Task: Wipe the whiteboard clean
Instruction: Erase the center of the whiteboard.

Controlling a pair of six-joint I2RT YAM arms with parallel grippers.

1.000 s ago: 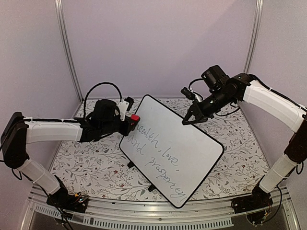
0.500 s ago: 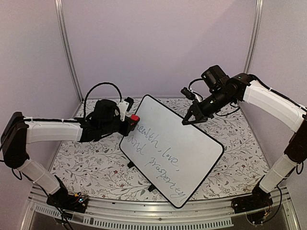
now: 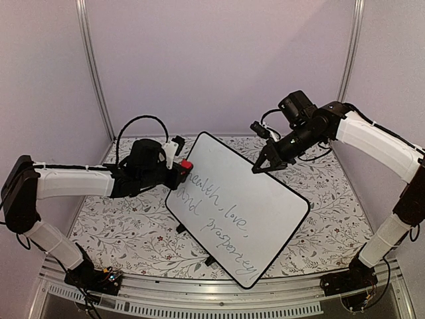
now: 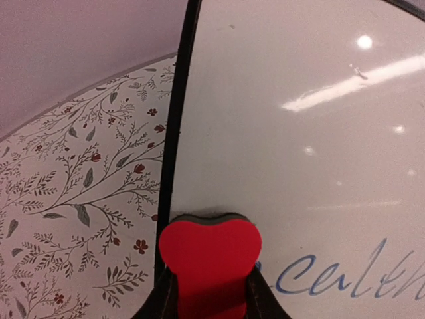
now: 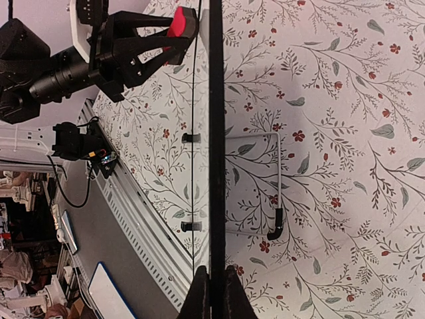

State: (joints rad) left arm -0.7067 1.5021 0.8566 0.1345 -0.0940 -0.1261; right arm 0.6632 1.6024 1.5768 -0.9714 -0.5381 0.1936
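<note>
Partly closed, the left gripper (image 4: 211,302) pinched the red eraser (image 4: 209,246), whose head lay against the whiteboard (image 3: 265,199) at its left rim, just beside the first word of the handwriting (image 3: 219,209). The right gripper (image 5: 212,296) was clamped shut on the board's far rim. The whiteboard stood tilted on the flowered table (image 3: 119,226), between the two arms.
</note>
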